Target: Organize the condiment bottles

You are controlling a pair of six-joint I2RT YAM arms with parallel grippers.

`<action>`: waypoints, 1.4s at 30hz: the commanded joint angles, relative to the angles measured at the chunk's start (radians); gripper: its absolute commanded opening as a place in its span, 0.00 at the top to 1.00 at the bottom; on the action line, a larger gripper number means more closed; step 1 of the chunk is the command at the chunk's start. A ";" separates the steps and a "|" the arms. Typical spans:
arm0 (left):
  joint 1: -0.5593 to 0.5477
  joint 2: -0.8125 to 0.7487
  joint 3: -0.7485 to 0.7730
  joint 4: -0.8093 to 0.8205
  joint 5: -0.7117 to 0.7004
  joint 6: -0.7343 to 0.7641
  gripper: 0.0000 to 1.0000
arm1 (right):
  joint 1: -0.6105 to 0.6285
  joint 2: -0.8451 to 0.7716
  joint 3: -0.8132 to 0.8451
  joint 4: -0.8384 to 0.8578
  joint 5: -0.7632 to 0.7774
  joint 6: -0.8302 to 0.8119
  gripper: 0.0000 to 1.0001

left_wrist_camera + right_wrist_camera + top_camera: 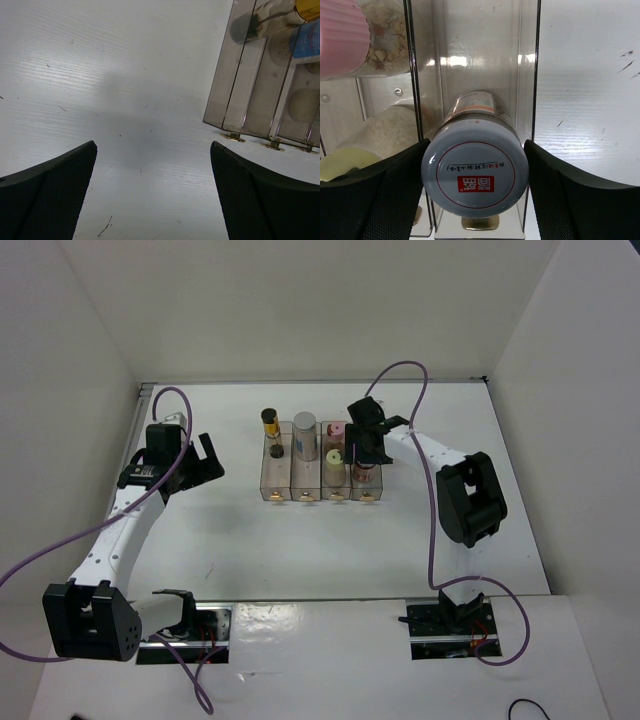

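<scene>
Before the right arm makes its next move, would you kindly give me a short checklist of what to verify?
1. Red-labelled jar standing inside the rightmost bin: ok.
2. Right gripper free of the jar's lid: cannot tell; its fingers sit close on either side of it.
3. Right gripper clear of the yellow-lidded bottle in the neighbouring bin: cannot tell; one finger overlaps it in the wrist view.
4. Left gripper open and holding nothing: ok.
5. Left gripper away from the bins, over bare table: ok.
</scene>
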 commanded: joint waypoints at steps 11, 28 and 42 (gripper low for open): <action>0.006 -0.014 -0.003 0.006 0.001 0.011 0.00 | 0.009 0.002 0.039 0.012 0.024 0.010 0.16; 0.006 -0.005 -0.003 0.006 0.001 0.011 0.00 | 0.009 -0.030 0.067 -0.009 0.035 0.001 0.31; 0.006 -0.014 -0.013 0.015 0.001 0.011 0.00 | 0.009 -0.113 0.125 -0.065 0.093 0.010 0.07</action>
